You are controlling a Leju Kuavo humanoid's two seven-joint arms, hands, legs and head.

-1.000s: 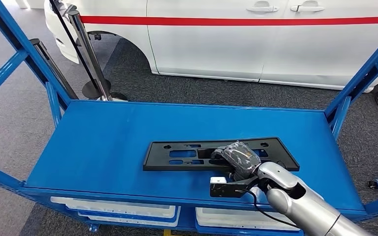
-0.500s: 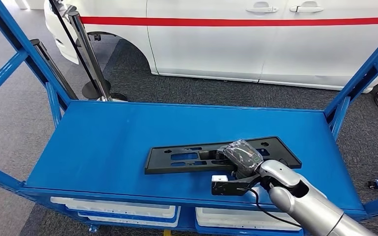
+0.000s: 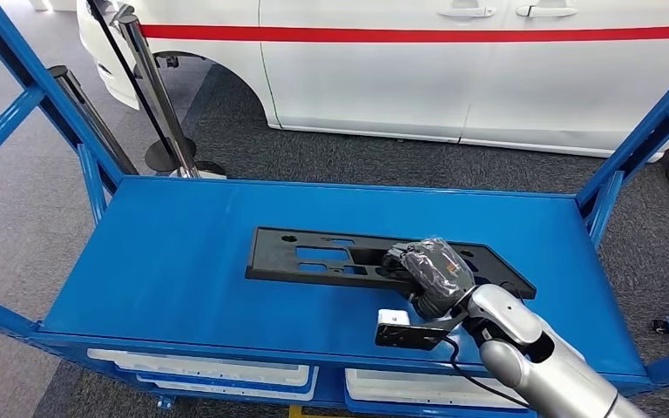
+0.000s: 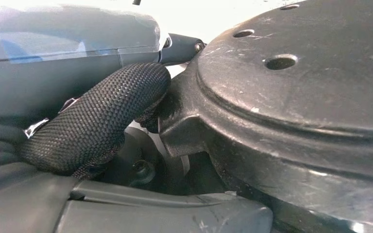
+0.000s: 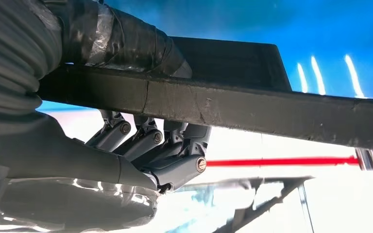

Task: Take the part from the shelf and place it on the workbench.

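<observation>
The right hand (image 3: pixel 431 272) comes in from the 5 o'clock corner of the head view on its silver arm (image 3: pixel 531 353) and grips the black part (image 3: pixel 331 254) at the part's near long edge, toward its 3 o'clock end. In the right wrist view the grip is plain: the thick wrapped thumb (image 5: pixel 126 41) lies across one face of the part's edge bar (image 5: pixel 252 109), and the grey fingers (image 5: pixel 160 145) curl around the other face, so the bar is clamped between them. The part is a long, flat black panel with several cut-out openings and small holes. It lies across the middle of the blue shelf (image 3: pixel 183 252), its length running from about 9 o'clock to 3 o'clock. The 3 o'clock end appears to sit slightly lower in the frame than the far end; whether the part is lifted clear of the shelf or touching it cannot be told.

The left hand (image 4: pixel 94 126) shows close up in the left wrist view, a dark mesh-covered finger curved beside a dark round body part; whether it is spread or closed cannot be told.

Beyond the shelf, at 12 o'clock, stands a white car (image 3: pixel 453 70) with a red stripe, on grey carpet. A stanchion post (image 3: pixel 161 96) rises at 11 o'clock. White bins (image 3: pixel 209 370) sit under the shelf at 6 o'clock.
</observation>
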